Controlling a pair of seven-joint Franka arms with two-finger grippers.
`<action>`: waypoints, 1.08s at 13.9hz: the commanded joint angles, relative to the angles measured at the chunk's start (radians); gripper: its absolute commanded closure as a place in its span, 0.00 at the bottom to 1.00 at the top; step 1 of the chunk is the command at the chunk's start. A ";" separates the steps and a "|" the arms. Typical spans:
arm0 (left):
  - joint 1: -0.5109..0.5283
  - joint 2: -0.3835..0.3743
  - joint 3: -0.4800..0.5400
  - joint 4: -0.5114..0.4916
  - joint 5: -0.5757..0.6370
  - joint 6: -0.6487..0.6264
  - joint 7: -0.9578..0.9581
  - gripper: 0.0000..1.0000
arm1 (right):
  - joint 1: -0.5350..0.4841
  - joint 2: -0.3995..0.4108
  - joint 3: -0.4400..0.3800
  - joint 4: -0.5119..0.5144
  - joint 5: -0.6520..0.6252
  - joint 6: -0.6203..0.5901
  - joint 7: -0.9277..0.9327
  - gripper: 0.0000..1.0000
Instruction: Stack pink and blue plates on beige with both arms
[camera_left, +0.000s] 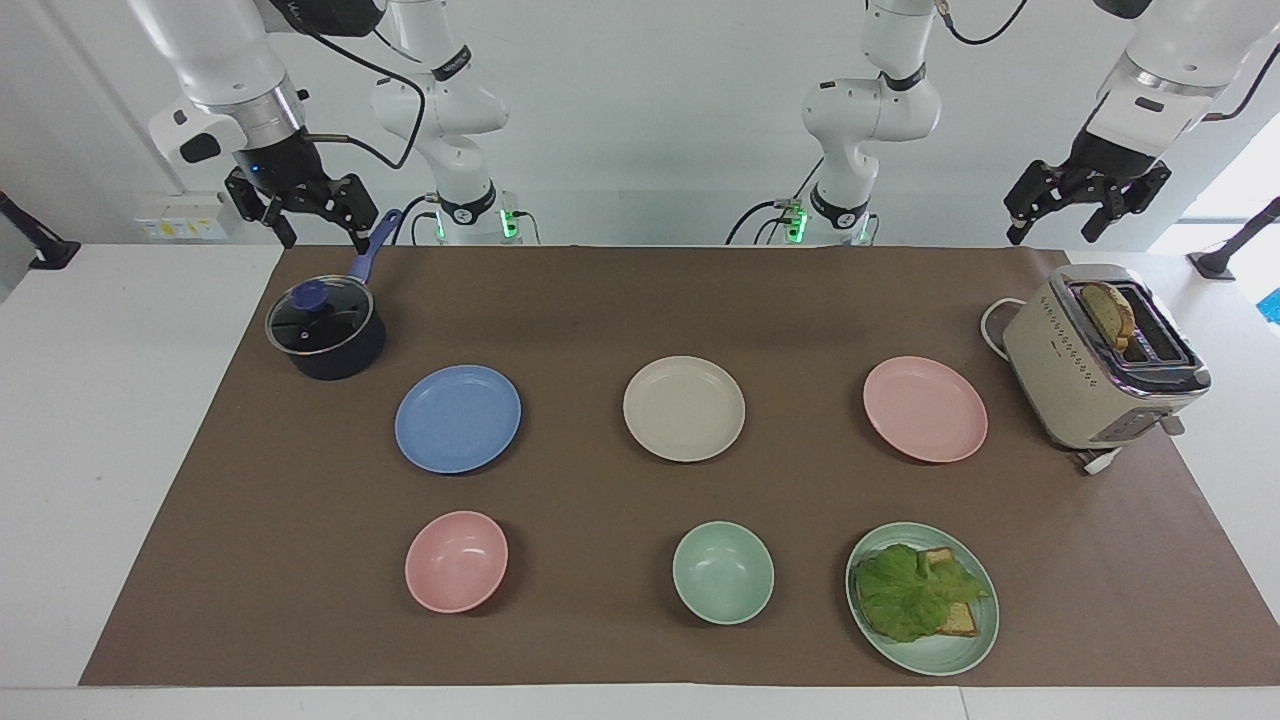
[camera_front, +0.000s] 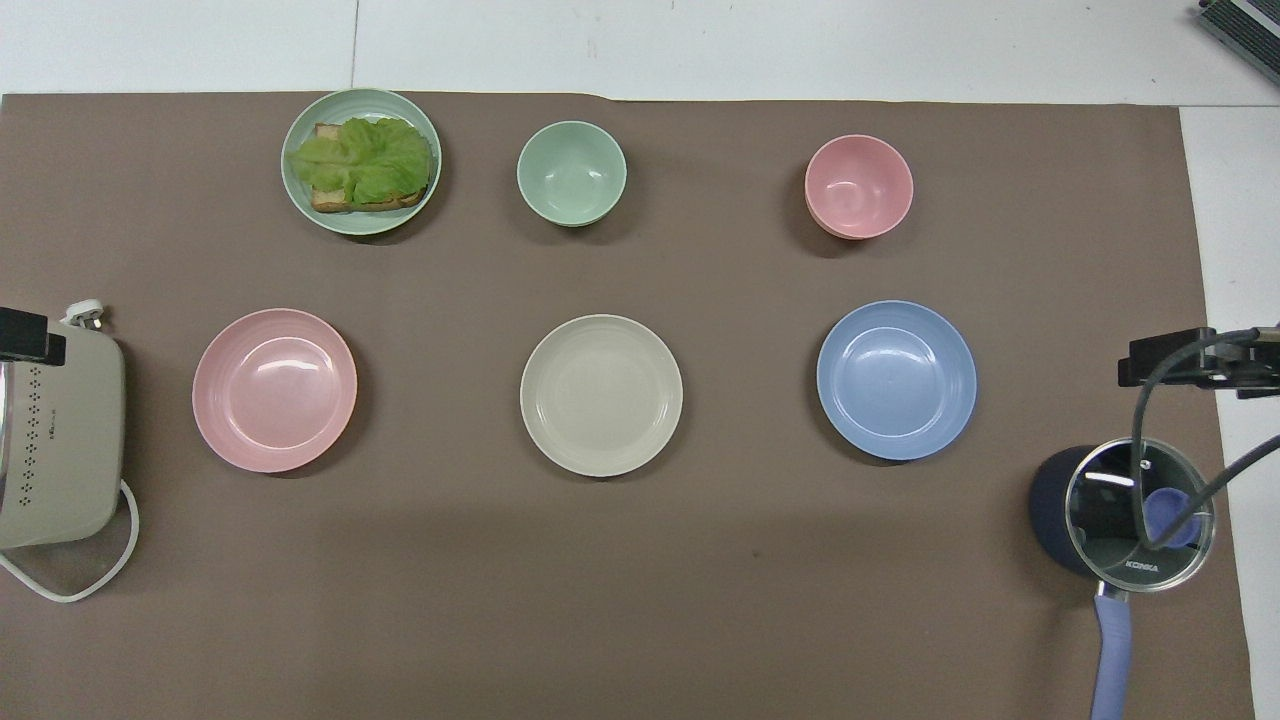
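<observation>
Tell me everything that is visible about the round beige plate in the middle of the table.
The round, shallow, matte cream-beige plate has a raised rim and a flat well. It is empty and lies flat, upright, on the brown table mat. It sits between the round blue plate and the round pale pink plate, apart from both. Nothing touches it.
</observation>
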 joint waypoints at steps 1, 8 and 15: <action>-0.007 -0.029 0.008 -0.044 -0.009 0.001 -0.011 0.00 | -0.013 -0.028 0.008 -0.029 -0.020 0.005 -0.017 0.00; 0.033 -0.028 0.011 -0.170 -0.009 0.082 0.007 0.00 | -0.013 -0.028 0.008 -0.029 -0.018 0.004 -0.017 0.00; 0.082 0.001 0.013 -0.327 -0.009 0.282 0.024 0.00 | -0.013 -0.031 0.008 -0.032 -0.018 0.004 -0.017 0.00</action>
